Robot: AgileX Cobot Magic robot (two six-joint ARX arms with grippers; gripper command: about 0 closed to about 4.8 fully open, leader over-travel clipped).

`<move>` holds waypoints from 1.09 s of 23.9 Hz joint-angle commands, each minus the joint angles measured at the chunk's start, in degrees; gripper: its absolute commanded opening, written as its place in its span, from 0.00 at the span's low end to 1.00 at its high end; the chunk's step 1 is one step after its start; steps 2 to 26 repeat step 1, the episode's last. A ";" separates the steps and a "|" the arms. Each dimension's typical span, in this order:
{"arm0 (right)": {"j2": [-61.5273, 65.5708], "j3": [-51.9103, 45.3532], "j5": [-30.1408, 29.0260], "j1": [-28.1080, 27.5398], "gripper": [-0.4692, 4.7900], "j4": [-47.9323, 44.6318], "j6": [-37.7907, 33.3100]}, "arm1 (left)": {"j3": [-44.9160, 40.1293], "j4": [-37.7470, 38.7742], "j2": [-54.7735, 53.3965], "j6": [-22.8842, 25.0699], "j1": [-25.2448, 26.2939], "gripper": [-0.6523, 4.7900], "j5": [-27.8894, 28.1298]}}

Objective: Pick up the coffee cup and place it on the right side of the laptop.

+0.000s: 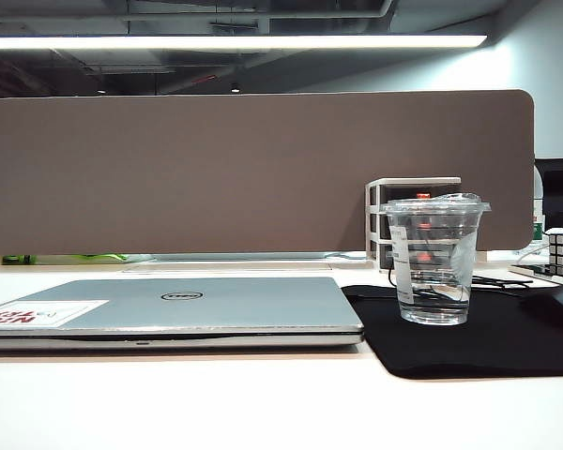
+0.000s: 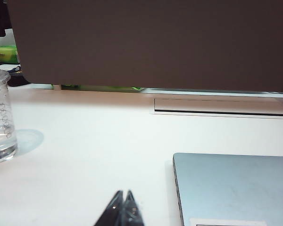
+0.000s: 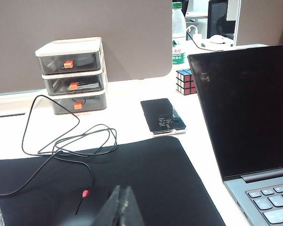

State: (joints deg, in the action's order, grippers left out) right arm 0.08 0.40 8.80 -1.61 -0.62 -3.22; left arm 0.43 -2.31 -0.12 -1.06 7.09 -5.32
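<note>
Exterior view: coffee cup [image 1: 434, 260] on mat, apart from both closed, empty end effectors [image 2: 124, 203] [image 3: 122, 203].

Divider: a brown fabric partition panel [image 1: 253, 169] stands across the far edge of my desk, rounded at its upper corner.
Desk: white tabletop [image 1: 263, 403], with a long cable slot [image 2: 221, 106] set near the panel.
Light: one bright strip lamp [image 1: 235, 41] runs overhead.
Ceiling: dark, with exposed pipes and ducts.
Wall: pale wall [image 1: 554, 84] beyond the panel's end.
Beyond: a second divider [image 3: 264, 21] stands behind a neighbouring desk.
</note>
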 commanded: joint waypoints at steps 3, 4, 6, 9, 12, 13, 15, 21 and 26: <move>-0.11 -0.35 0.11 0.00 0.09 -1.29 -0.15 | 0.07 -0.31 0.00 0.00 0.07 0.11 0.00; -0.11 -0.35 0.11 0.00 0.09 -1.29 -0.15 | 0.07 -0.31 0.00 0.00 0.07 0.11 0.00; -0.11 -0.35 0.11 0.00 0.09 -1.29 -0.15 | 0.07 -0.31 0.00 0.00 0.07 0.11 0.00; -0.11 -0.35 0.11 0.00 0.09 -1.29 -0.15 | 0.07 -0.31 0.00 0.00 0.07 0.11 0.00; -0.11 -0.35 0.11 0.00 0.09 -1.29 -0.15 | 0.07 -0.31 0.00 0.00 0.07 0.11 0.00; -0.11 -0.35 0.11 0.00 0.09 -1.29 -0.15 | 0.07 -0.31 0.00 0.00 0.07 0.11 0.00; -0.11 -0.35 0.11 0.00 0.09 -1.29 -0.15 | 0.07 -0.31 0.00 0.00 0.07 0.11 0.00; -0.11 -0.35 0.11 0.00 0.09 -1.29 -0.15 | 0.07 -0.31 0.00 0.00 0.07 0.11 0.00; -0.11 -0.35 0.11 0.00 0.09 -1.29 -0.15 | 0.07 -0.31 0.00 0.00 0.07 0.11 0.00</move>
